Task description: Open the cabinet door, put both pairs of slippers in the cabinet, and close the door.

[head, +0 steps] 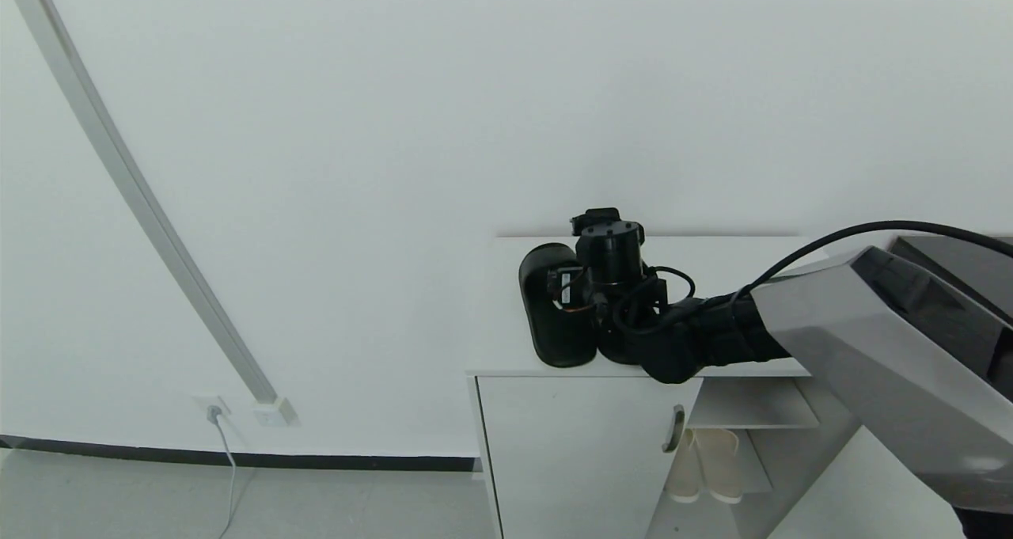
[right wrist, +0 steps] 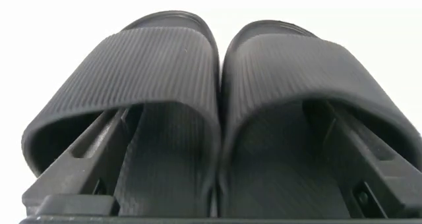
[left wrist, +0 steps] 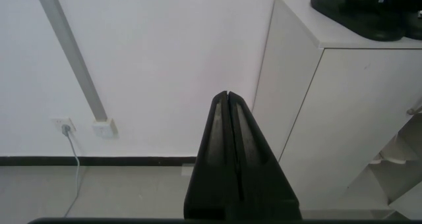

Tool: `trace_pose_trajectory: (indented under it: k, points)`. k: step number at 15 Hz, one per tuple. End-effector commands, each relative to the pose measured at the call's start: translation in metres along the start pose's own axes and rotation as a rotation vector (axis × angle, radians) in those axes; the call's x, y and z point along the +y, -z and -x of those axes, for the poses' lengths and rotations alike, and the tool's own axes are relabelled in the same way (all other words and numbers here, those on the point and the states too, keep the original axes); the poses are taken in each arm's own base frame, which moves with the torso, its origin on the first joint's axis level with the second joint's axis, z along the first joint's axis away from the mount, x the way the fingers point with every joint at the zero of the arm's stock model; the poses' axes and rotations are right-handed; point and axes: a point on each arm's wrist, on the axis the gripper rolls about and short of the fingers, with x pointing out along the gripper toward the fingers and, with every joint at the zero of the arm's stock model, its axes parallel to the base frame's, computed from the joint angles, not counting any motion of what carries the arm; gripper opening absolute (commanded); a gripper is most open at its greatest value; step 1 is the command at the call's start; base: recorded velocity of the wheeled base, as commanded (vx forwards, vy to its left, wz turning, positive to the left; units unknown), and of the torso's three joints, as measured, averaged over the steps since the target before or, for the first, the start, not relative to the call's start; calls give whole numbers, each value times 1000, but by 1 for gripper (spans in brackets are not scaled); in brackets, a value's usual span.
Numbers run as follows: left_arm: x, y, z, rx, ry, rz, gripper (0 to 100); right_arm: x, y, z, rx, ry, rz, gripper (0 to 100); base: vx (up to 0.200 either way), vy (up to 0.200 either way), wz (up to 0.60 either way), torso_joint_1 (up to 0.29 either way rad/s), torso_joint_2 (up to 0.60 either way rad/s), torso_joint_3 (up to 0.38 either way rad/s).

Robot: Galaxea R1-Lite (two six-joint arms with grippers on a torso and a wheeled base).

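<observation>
Black slippers (head: pixel 556 341) lie near front-left corner of cabinet top (head: pixel 752 262), w/ fingers (right wrist: pixel 86 158) of our right gripper (right wrist: pixel 221 138) apart, one under each strap, prob. to pinch the pair; left gripper (left wrist: pixel 228 118) is pressed together, idle.

1 white cabinet (head: pixel 578 444), 2 black slippers (right wrist: pixel 165 85) on its top, 2 pale slippers (head: pixel 722 460) inside at the right, 1 wall socket (head: pixel 212 409) far left.
</observation>
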Motion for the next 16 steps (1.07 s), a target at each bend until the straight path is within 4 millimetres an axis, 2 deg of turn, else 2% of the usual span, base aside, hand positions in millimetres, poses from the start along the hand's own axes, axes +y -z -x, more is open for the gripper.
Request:
trace_pose_trajectory:
  k: [1, 3, 4, 9, 11, 13, 16]
  points:
    - [0, 0, 0, 0, 0, 1, 0, 1, 8, -9, 5, 7, 1, 100, 0, 0, 0, 0, 0, 0]
    - [0, 0, 0, 0, -2, 1, 0, 1, 7, -11, 1, 9, 0, 100, 0, 0, 0, 0, 0, 0]
    - [0, 0, 0, 0, -2, 1, 0, 1, 7, -13, 2, 11, 0, 0, 0, 0, 0, 0, 0, 0]
    - [0, 0, 0, 0, -2, 1, 0, 0, 6, -15, -4, 16, -5, 0, 0, 0, 0, 0, 0, 0]
    - [0, 0, 0, 0, 0, 1, 0, -1, -1, -12, -19, 19, -14, 0, 0, 0, 0, 0, 0, 0]
    - [0, 0, 0, 0, 0, 1, 0, -6, -19, 2, -39, 10, -31, 0, 0, 0, 0, 0, 0, 0]
    - [0, 0, 0, 0, 0, 1, 0, -20, -42, 48, -33, -66, -28, 0, 0, 0, 0, 0, 0, 0]
